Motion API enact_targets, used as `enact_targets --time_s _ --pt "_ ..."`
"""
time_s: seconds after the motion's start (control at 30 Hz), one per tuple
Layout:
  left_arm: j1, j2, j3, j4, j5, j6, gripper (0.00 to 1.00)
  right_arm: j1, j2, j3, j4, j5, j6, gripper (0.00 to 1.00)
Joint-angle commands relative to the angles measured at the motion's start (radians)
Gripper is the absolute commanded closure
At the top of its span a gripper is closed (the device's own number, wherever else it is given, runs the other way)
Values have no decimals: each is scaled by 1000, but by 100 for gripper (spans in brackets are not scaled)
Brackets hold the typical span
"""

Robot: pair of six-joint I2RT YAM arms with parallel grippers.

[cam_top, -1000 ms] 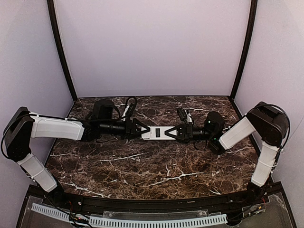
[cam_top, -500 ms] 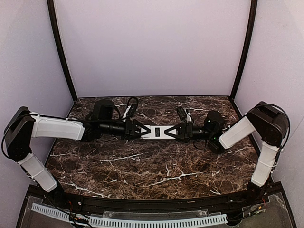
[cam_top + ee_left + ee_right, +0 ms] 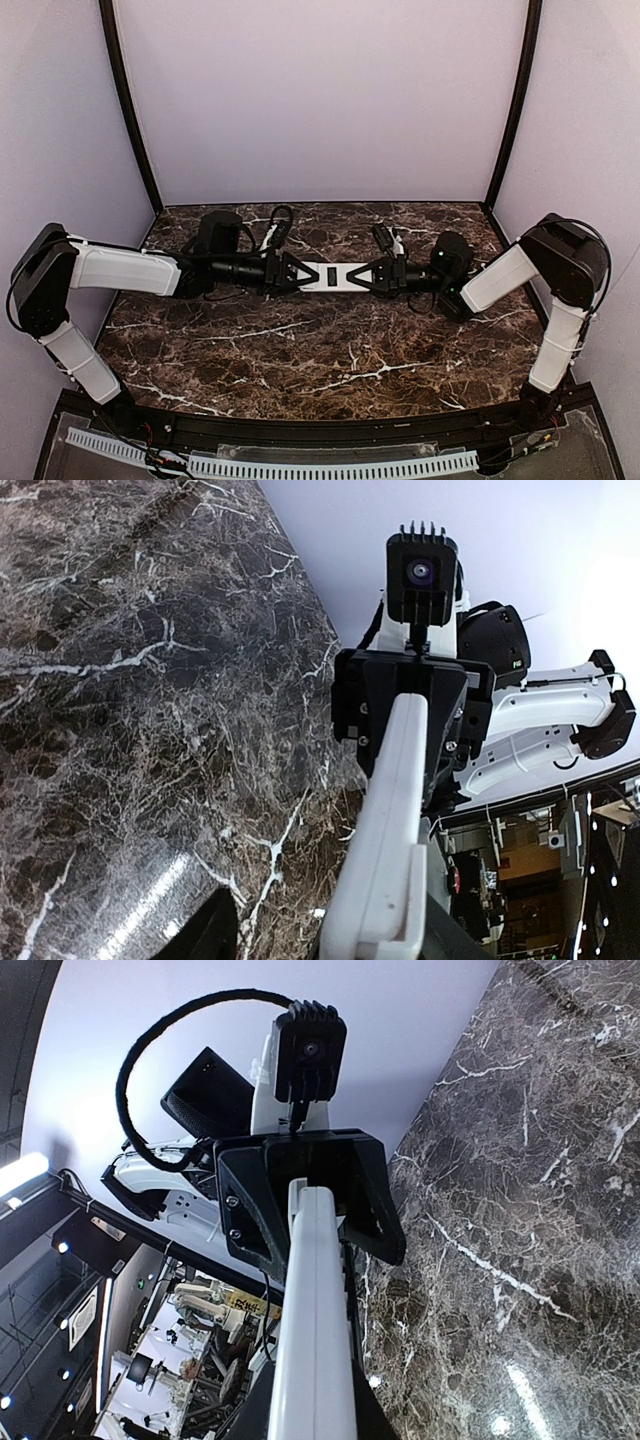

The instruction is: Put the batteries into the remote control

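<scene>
We see both arms stretched out low over the marble table (image 3: 300, 350), reaching toward each other from opposite sides so that their wrists lie almost level and in one line. Between them the remote control (image 3: 330, 277) hangs flat above the tabletop, its plain white back and dark rectangular recess facing up. The right gripper (image 3: 358, 278) is clamped on the remote's right end; in its wrist view the white body runs straight out from between its fingers. The left gripper (image 3: 308, 276) straddles the opposite end with its jaws parted. From its wrist camera we see a strip of marble between one finger (image 3: 215, 935) and the remote's edge, so it is not pinching.
</scene>
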Motion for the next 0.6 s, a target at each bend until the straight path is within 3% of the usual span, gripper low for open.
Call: enact_targets --time_s 0.0,0.23,0.57 --pt "0 -30 -21 -5 -19 -4 42 -5 -23 19 442 -19 -8 100" --pt "12 -66 -10 10 -41 -9 27 -7 -16 2 443 -23 -8 100" --pt "39 -82 -22 71 -48 -63 28 -6 -12 -6 443 -23 -9 100"
